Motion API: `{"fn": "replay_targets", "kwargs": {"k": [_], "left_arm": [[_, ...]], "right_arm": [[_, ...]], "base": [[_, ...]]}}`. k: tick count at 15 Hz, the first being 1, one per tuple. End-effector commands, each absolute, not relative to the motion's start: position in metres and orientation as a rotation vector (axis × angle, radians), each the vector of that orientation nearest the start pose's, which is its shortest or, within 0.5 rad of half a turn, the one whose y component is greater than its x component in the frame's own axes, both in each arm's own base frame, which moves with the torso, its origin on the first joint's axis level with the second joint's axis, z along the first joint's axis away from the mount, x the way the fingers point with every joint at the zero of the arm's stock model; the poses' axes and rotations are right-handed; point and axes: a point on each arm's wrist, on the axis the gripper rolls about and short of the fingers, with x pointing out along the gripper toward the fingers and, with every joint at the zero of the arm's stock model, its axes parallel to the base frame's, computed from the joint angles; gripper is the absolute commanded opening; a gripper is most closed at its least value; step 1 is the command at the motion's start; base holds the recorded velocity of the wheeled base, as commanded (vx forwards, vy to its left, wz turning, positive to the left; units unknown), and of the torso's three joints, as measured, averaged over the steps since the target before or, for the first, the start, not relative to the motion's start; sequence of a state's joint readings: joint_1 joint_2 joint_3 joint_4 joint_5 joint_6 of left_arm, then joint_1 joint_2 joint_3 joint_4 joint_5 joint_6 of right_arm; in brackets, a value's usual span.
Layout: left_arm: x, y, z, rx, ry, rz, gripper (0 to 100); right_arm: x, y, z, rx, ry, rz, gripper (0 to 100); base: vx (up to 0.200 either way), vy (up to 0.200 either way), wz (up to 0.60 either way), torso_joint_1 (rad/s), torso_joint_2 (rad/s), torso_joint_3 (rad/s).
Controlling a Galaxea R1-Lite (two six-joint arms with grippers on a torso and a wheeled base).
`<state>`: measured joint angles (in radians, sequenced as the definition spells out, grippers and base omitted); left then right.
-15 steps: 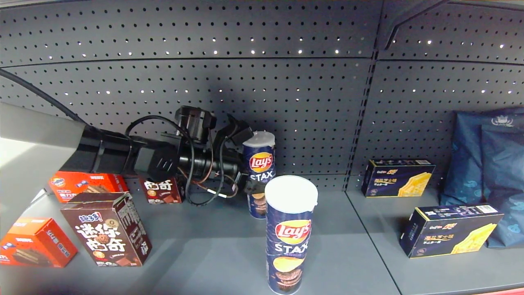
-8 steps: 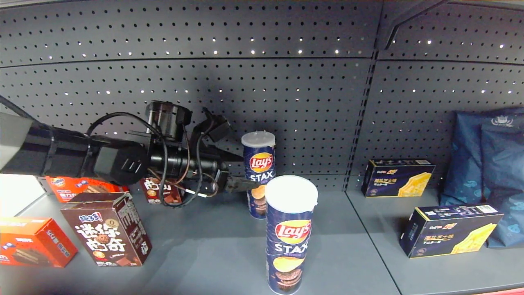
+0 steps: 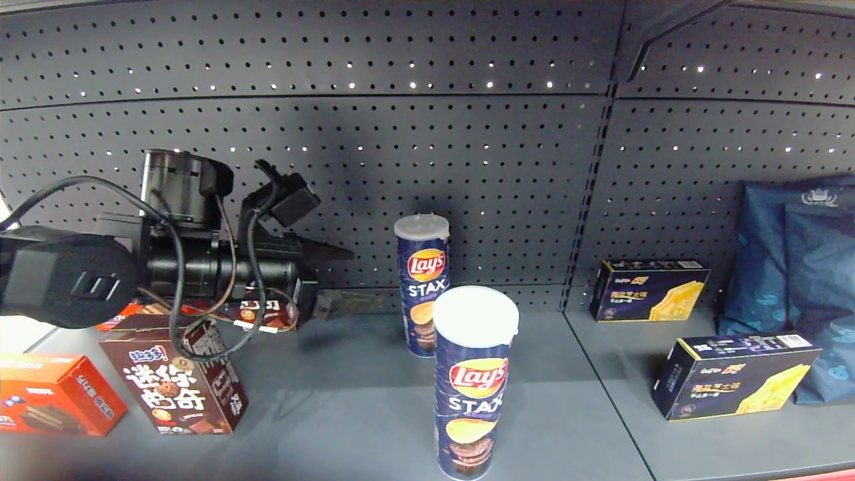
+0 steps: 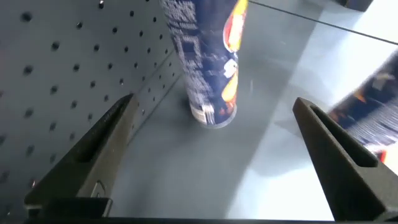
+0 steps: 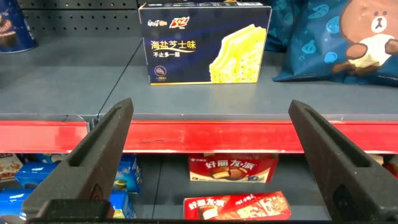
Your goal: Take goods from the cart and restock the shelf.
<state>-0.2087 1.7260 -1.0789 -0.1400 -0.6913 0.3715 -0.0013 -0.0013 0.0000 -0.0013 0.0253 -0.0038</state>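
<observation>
Two tall dark-blue chip cans stand upright on the grey shelf [image 3: 334,414]. The rear can [image 3: 422,280] is near the pegboard, and the front can [image 3: 474,381] is just right of it and closer to me. My left gripper [image 3: 353,279] hangs open a short way left of the rear can, touching nothing. In the left wrist view the gripper [image 4: 214,106] has its fingers spread wide, with the rear can [image 4: 205,56] standing beyond them. My right gripper [image 5: 210,107] is open and empty in front of the shelf's red front rail [image 5: 199,134].
A brown cookie box [image 3: 177,381] and red boxes [image 3: 53,401] stand below the left arm. Navy-and-yellow boxes [image 3: 648,288] [image 3: 735,375] and blue bags [image 3: 801,267] fill the right section. The pegboard wall [image 3: 467,167] is close behind. A lower shelf holds red boxes [image 5: 233,168].
My left gripper was around the rear can a second ago. It has drawn back to the left, and the can stays standing upright.
</observation>
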Motion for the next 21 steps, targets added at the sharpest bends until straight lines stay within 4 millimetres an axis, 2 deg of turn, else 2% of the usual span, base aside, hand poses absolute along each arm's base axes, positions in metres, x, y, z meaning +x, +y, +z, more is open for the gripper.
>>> {"fn": "replay_targets", "kwargs": {"k": [1, 3, 4, 5, 7, 8, 10, 12, 14, 15, 17, 19, 21], "left_arm": [[0.281, -0.060, 0.226, 0.204, 0.283, -0.898, 100], [0.267, -0.053, 0.240, 0.209, 0.250, -0.820, 100], [0.259, -0.049, 0.253, 0.246, 0.218, -0.674, 100], [0.252, -0.047, 0.263, 0.254, 0.194, -0.601, 100], [0.240, -0.045, 0.271, 0.237, 0.183, -0.512, 100], [0.231, -0.042, 0.270, 0.238, 0.199, -0.400, 100], [0.220, -0.042, 0.271, 0.172, 0.195, -0.310, 100], [0.220, -0.029, 0.271, 0.130, 0.203, -0.220, 100], [0.219, -0.015, 0.262, 0.136, 0.227, -0.132, 100], [0.211, -0.010, 0.262, 0.147, 0.206, -0.109, 100], [0.203, -0.011, 0.253, 0.173, 0.224, -0.135, 100], [0.200, -0.012, 0.250, 0.171, 0.236, -0.169, 100], [0.205, -0.003, 0.253, 0.176, 0.236, -0.097, 100]], "right_arm": [[-0.023, 0.001, 0.076, -0.005, -0.002, 0.025, 100], [-0.023, 0.001, 0.076, -0.005, -0.002, 0.025, 100], [-0.023, 0.001, 0.076, -0.005, -0.002, 0.025, 100], [-0.023, 0.001, 0.076, -0.003, -0.002, 0.025, 100], [-0.023, 0.001, 0.076, -0.005, -0.002, 0.025, 100], [-0.023, 0.001, 0.076, -0.005, -0.002, 0.025, 100], [-0.023, 0.001, 0.076, -0.005, -0.002, 0.025, 100], [-0.023, 0.001, 0.076, -0.005, -0.002, 0.025, 100], [-0.023, 0.001, 0.076, -0.005, -0.002, 0.025, 100], [-0.023, 0.001, 0.076, -0.005, -0.002, 0.025, 100], [-0.023, 0.001, 0.076, -0.005, -0.002, 0.025, 100], [-0.023, 0.001, 0.076, -0.005, -0.002, 0.025, 100], [-0.023, 0.001, 0.075, -0.003, 0.000, 0.026, 100]], "base": [[0.000, 0.000, 0.00, 0.000, 0.00, 0.000], [0.000, 0.000, 0.00, 0.000, 0.00, 0.000], [0.000, 0.000, 0.00, 0.000, 0.00, 0.000], [0.000, 0.000, 0.00, 0.000, 0.00, 0.000], [0.000, 0.000, 0.00, 0.000, 0.00, 0.000], [0.000, 0.000, 0.00, 0.000, 0.00, 0.000], [0.000, 0.000, 0.00, 0.000, 0.00, 0.000], [0.000, 0.000, 0.00, 0.000, 0.00, 0.000], [0.000, 0.000, 0.00, 0.000, 0.00, 0.000], [0.000, 0.000, 0.00, 0.000, 0.00, 0.000], [0.000, 0.000, 0.00, 0.000, 0.00, 0.000], [0.000, 0.000, 0.00, 0.000, 0.00, 0.000], [0.000, 0.000, 0.00, 0.000, 0.00, 0.000]]}}
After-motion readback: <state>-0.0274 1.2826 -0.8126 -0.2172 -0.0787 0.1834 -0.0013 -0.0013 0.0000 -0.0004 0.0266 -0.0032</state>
